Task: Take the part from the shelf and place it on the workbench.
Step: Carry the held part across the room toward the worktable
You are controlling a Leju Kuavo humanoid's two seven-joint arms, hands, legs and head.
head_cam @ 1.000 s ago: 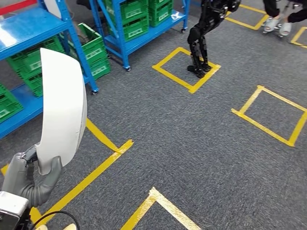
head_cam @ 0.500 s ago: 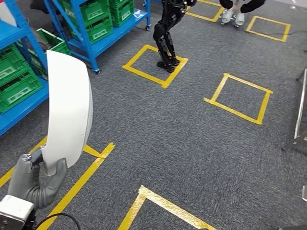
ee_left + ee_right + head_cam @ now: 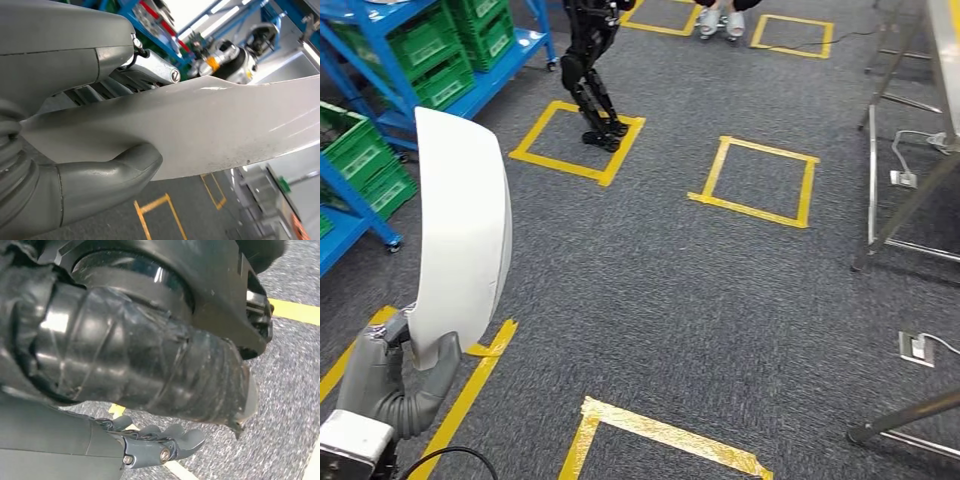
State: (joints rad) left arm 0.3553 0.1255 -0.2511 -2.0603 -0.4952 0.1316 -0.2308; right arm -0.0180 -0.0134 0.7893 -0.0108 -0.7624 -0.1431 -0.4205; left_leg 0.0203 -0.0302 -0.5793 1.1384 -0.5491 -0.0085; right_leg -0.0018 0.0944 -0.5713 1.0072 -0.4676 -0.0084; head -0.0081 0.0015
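Gripping the lower edge of the curved white plastic shell part (image 3: 460, 235), the left hand (image 3: 392, 375) holds it upright in front of the robot's chest; the thick grey thumb (image 3: 109, 172) presses on one face and the fingers (image 3: 124, 75) on the other, so the part is pinched only near its bottom rim. The right hand (image 3: 151, 445) hangs low beside the body over the grey carpet floor (image 3: 682, 300); its fingers look slightly curled and I see nothing in them, but whether they are apart or closed I cannot tell. The blue metal shelf with green crates (image 3: 410, 60) stands off to the left; silver metal legs (image 3: 878, 170), which I judge to belong to the workbench, are at the right edge, well apart from the part. The carrying step is in hand, in my judgement. The risk is the grip itself: the shell is tall above the hand, so walking shakes could tilt it or let it slide out. Another black legged robot (image 3: 592, 60) stands on a yellow tape square (image 3: 576, 140); it is far, but a wide turn may bring the part near it.
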